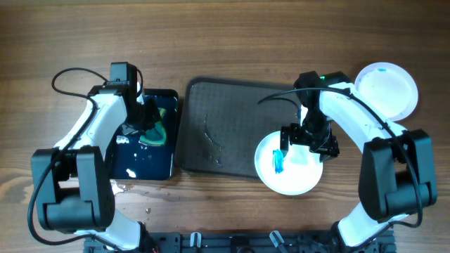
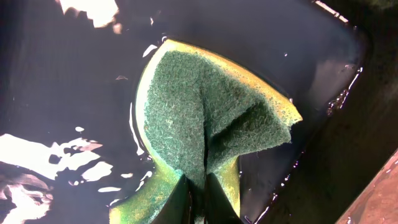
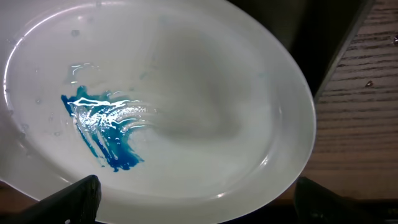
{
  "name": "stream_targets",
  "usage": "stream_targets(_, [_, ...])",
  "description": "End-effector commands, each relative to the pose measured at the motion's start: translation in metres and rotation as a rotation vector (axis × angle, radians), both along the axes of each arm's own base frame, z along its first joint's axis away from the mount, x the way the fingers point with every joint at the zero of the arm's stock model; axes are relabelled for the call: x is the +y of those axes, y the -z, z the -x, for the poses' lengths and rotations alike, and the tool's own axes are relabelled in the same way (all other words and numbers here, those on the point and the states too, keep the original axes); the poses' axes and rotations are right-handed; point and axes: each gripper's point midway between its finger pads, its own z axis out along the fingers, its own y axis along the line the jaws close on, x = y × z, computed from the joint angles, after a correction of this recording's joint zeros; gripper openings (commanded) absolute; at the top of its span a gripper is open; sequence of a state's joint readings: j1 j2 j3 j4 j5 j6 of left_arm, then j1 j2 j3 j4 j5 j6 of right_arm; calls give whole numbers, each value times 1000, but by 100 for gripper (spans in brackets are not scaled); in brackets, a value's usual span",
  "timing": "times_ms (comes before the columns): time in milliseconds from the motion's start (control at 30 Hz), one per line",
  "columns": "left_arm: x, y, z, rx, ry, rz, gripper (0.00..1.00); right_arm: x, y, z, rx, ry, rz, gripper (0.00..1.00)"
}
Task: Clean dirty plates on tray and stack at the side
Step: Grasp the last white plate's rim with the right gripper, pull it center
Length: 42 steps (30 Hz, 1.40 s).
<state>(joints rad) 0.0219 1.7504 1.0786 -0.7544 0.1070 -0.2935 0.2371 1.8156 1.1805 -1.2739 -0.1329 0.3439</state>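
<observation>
Closest to my left wrist camera is the green scouring sponge with a yellow foam backing (image 2: 211, 124), folded in on itself where the left pincer (image 2: 198, 186) has closed on its lower edge. The grip takes only that fold, and most of the pad hangs free. The sponge lies in the small glossy black tray (image 1: 140, 158), which is wet, at about 9 o'clock on the wooden table (image 1: 225, 42). Just beside it, toward the centre, sits the large dark grey-brown rectangular tray (image 1: 218, 126). One small round white plate (image 1: 299, 179) with a blue smear (image 1: 278, 161) rests at that tray's 5 o'clock corner, partly on the tray and partly overhanging the table. The right pincer (image 1: 302, 144) is spread wide above this plate and grips nothing. I cannot tell whether its fingertips touch the rim. A second white plate (image 1: 385, 90) lies on the table at 2 o'clock. It looks nearly clean, and I cannot tell whether another plate sits under it. My worries from here are these. The sponge could slip out of so narrow a bite once I lift it and drip water across the table. The dirty plate, perched across the tray's raised rim, could rock or slide off under wiping pressure unless the right pincer steadies it first. Both arms would also be working over the same small spot, so their wrists could collide.
</observation>
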Motion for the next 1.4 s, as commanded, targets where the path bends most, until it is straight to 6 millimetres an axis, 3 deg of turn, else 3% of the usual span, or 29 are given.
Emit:
stream_targets(0, [-2, -1, -7, -11, -9, 17, 4, -19, -2, 0, -15, 83, 131, 100])
stream_targets(100, [-2, -1, -9, -21, -9, 16, 4, -25, -3, 7, 10, 117, 171, 99])
stream_targets(167, [-2, -1, -9, -22, -9, 16, 4, -26, -1, 11, 22, 125, 179, 93])
stream_targets(200, [-2, -2, -10, -23, -9, 16, 4, -27, 0, 14, 32, 130, 184, 85])
stream_targets(267, [-2, -2, -10, -23, -9, 16, 4, -29, 9, 24, 55, 138, 194, 56])
stream_targets(300, [-2, -2, -10, -25, -9, 16, 4, -30, 12, 30, 68, 138, 198, 51])
stream_targets(367, [-2, -2, -10, -26, -9, 17, 4, -33, 23, 44, 98, 147, 208, 48])
stream_targets(533, [-2, -2, -10, -25, -9, 17, 4, -33, 25, 46, 100, 156, 213, 44])
stream_targets(567, [-2, -2, -10, -26, -9, 17, 4, -33, 25, 45, 98, 156, 212, 32])
stream_targets(600, [-2, -2, -10, -26, -9, 17, 4, -33, 26, 43, 86, 158, 208, 4])
stream_targets(700, [-2, -2, -10, -26, -9, 17, 4, -21, 35, 25, 13, 126, 124, 4])
stream_targets(833, [-2, -1, -7, -14, -9, 17, 4, 6, 46, -16, -144, 139, -28, 4])
stream_targets(933, [-2, -1, -8, -15, -5, 17, 4, 14, 49, -45, -262, 114, -82, 4])
stream_targets(1000, [-2, -1, -8, -15, -5, 16, 4, 27, 47, -55, -307, 51, -172, 4])
stream_targets(1133, [-2, -4, -8, -23, -10, 17, 4, 23, 48, -63, -341, 36, -147, 4])
stream_targets(1200, [-2, -19, -12, -60, -17, 18, 4, 23, 48, -63, -345, 6, -153, 4])
stream_targets(1267, [-2, -55, -16, -151, -19, 17, 4, 23, 48, -62, -343, -8, -155, 4])
stream_targets(1367, [-2, -113, 0, -279, 1, 9, 4, 24, 48, -62, -345, -31, -168, 4])
